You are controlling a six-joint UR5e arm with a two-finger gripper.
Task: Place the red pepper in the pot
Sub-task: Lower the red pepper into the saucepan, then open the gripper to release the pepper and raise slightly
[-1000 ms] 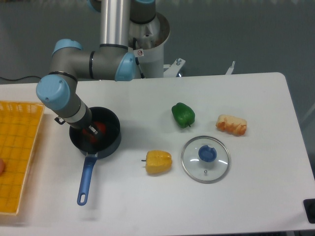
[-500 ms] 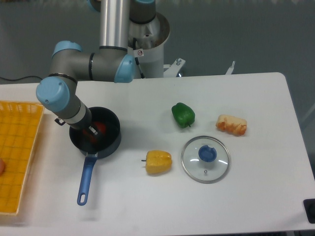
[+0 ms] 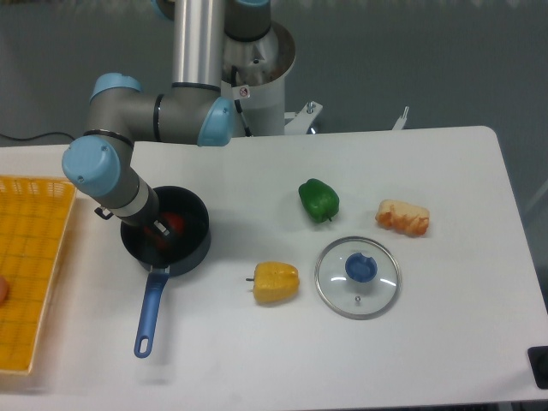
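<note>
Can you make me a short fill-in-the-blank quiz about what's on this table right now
1. The red pepper sits inside the ____.
2. The pot's long handle is colored ____.
3. The glass lid lies on the table, just right of the ____ pepper.
4. The gripper is lowered into the pot beside the ____ pepper.

Missing words: pot; blue; yellow; red

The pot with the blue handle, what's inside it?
Inside the pot a bit of the red pepper shows, with the gripper reaching in beside it. The arm covers much of the pot's inside, so the rest of the pepper and the gripper's fingers cannot be seen.
</note>
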